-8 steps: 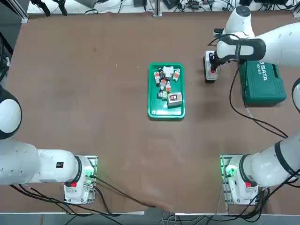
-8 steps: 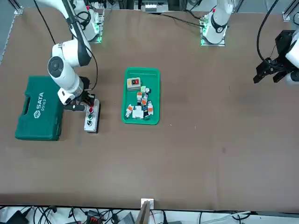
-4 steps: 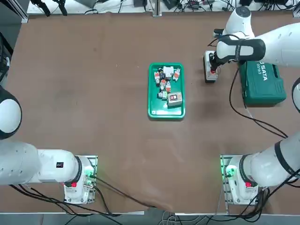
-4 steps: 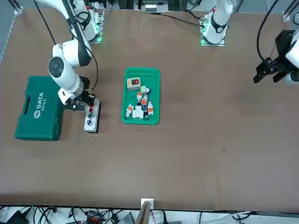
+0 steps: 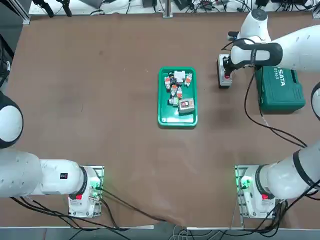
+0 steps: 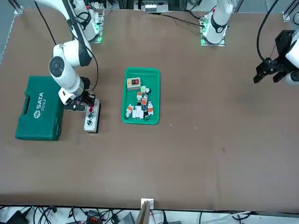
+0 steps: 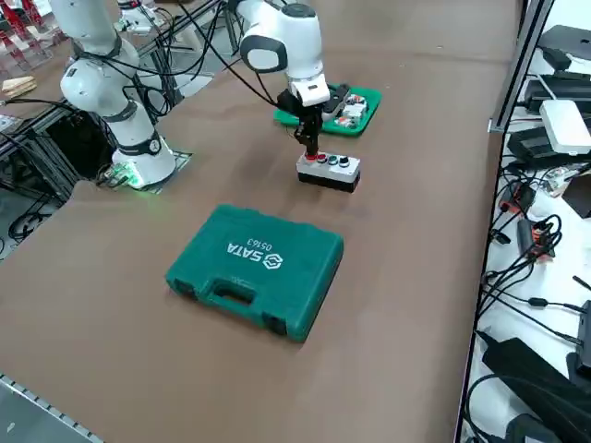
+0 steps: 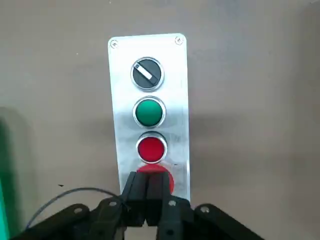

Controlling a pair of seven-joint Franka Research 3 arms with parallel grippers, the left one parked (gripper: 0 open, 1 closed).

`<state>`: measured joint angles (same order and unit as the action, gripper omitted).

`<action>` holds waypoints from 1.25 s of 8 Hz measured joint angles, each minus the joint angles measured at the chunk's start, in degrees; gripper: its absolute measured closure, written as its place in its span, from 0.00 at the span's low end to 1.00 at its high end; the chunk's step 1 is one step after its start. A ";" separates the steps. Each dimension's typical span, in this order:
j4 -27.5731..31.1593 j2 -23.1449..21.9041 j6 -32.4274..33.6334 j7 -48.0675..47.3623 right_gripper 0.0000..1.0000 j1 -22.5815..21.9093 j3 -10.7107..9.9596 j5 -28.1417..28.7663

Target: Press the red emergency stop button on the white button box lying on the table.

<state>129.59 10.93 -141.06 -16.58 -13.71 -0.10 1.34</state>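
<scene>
Red emergency stop button (image 8: pixel 156 179) on white button box (image 5: pixel 223 71), at two o'clock on table (image 5: pixel 100 100) beside green toolcase (image 5: pixel 280 89), sits under right gripper (image 8: pixel 146 200) with fingers pinched together: best pressed straight down, centred, without sideways shove.

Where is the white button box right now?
In the top view the white button box lies far right on the table, between the green tray and the green toolcase, under the right gripper.
</scene>
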 joint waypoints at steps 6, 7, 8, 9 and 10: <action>-0.33 -0.97 1.44 -2.99 0.98 -0.43 -0.02 -0.02; -1.47 -2.53 3.86 -3.67 0.98 -0.50 -0.19 -0.03; -3.77 -4.71 8.36 -3.76 0.98 -0.46 -0.62 -0.04; -7.26 -6.90 14.96 -3.83 0.97 -0.34 -1.07 -0.04; -11.63 -8.46 22.86 -4.07 0.96 -0.27 -1.23 -0.04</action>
<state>117.96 2.47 -118.21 -20.65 -13.98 -1.34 1.30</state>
